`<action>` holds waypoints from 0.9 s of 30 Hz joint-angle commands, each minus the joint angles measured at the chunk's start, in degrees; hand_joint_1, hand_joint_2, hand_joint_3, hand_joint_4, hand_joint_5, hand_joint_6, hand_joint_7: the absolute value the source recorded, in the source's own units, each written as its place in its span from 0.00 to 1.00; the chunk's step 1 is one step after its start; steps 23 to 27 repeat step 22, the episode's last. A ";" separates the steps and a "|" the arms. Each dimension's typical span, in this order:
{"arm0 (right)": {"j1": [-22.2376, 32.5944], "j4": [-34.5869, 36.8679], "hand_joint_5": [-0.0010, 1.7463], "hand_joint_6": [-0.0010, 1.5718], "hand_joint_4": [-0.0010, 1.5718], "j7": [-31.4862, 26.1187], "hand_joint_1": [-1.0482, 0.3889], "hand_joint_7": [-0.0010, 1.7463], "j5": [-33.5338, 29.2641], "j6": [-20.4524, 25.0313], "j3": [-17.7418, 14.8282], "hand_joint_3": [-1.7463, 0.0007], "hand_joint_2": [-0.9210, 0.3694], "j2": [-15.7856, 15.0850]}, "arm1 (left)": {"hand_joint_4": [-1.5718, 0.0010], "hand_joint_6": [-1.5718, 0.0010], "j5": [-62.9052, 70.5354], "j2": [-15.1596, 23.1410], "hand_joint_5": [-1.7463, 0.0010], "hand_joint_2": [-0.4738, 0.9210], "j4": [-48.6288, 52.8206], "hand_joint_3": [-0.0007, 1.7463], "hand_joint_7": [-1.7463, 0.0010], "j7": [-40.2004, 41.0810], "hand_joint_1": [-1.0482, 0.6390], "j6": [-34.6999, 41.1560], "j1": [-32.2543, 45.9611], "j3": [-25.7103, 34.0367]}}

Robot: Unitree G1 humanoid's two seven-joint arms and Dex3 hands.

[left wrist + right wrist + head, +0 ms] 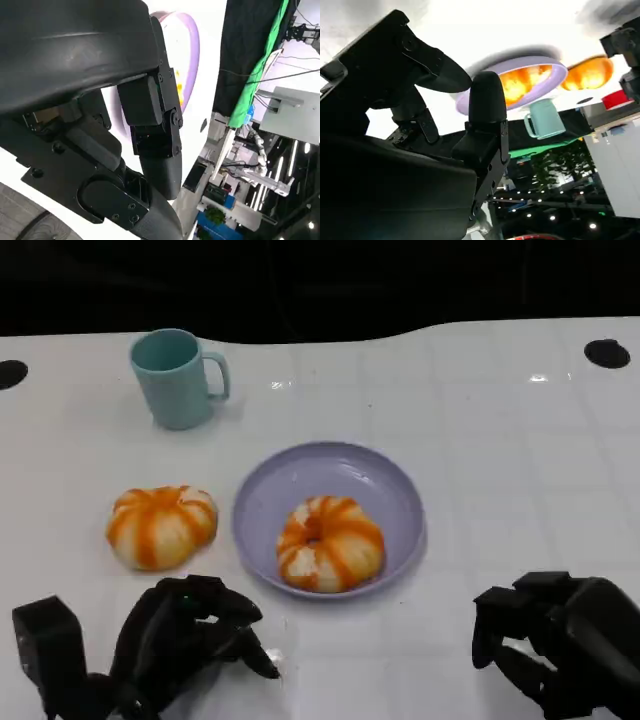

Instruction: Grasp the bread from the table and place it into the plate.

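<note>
One orange-and-white striped bread (330, 543) lies inside the lavender plate (262, 492) at the table's middle. A second bread (162, 526) of the same kind sits on the table just left of the plate. My left hand (190, 638) hovers low at the near edge, in front of that second bread, with nothing in its fingers. Near the front right, my right hand (555, 638) holds nothing either and stays apart from the plate. The right wrist view shows the plate (556, 76), the bread in it (525, 80) and the other bread (590, 74). The plate's rim (192, 45) appears in the left wrist view.
A teal mug (178, 377) stands at the back left, behind the loose bread, and appears in the right wrist view (545, 120). The white table (520, 460) has bare room to the right of the plate. Its far edge runs along the dark background.
</note>
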 commanded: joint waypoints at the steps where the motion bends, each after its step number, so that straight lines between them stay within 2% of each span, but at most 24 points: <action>1: -1.95 3.79 1.00 0.47 0.56 -3.54 0.66 0.91 -0.95 -2.18 0.07 0.28 0.44 0.21 | 0.00 0.00 -0.30 1.25 0.66 0.84 0.78 0.00 0.87 -0.71 0.00 -0.48 -0.57 0.78; 10: -3.95 7.48 1.00 0.49 0.57 -6.27 0.66 0.90 -2.65 -3.45 1.11 0.29 0.44 0.28 | 0.00 0.00 -0.49 1.50 0.66 0.84 0.80 0.00 0.88 -1.19 0.00 -0.33 -0.52 1.14; 27: -4.22 7.95 1.00 0.50 0.55 -6.12 0.64 0.85 -2.82 -3.22 1.65 0.28 0.43 -0.05 | 0.00 0.00 -0.33 1.51 0.66 0.84 0.81 0.00 0.88 -1.33 0.00 -0.36 -0.51 1.22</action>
